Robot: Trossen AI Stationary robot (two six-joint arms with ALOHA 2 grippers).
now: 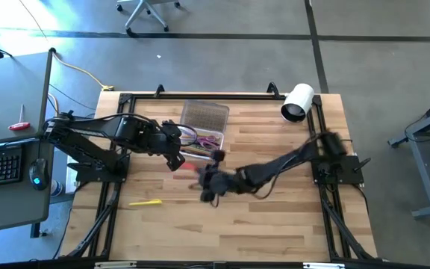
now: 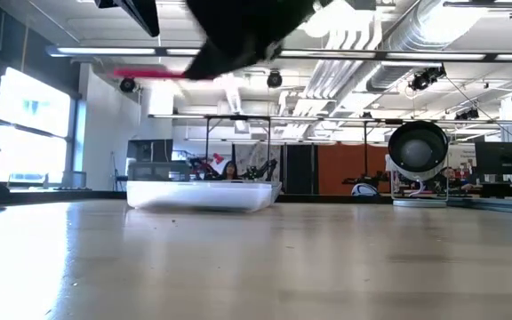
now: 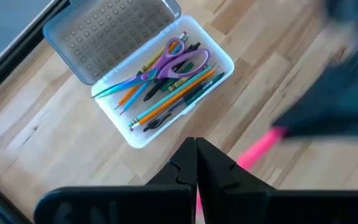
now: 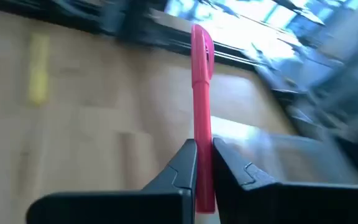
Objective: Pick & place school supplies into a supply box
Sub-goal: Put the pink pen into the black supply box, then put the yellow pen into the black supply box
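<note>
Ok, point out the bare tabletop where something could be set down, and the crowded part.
Bare wood: the whole near half beyond the yellow marker, and between the right gripper and white cylindrical roll. Crowded: around the clear plastic supply box, where the left gripper hovers.

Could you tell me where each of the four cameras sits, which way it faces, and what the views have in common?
High view: overhead, facing down; both arms, supply box, yellow marker.
Low view: tabletop level, facing the room; a dark arm overhead.
Left wrist view: above the box; left gripper shut, empty.
Right wrist view: along the right gripper, shut on the pink marker.
Shared: all four show the pink marker.
</note>
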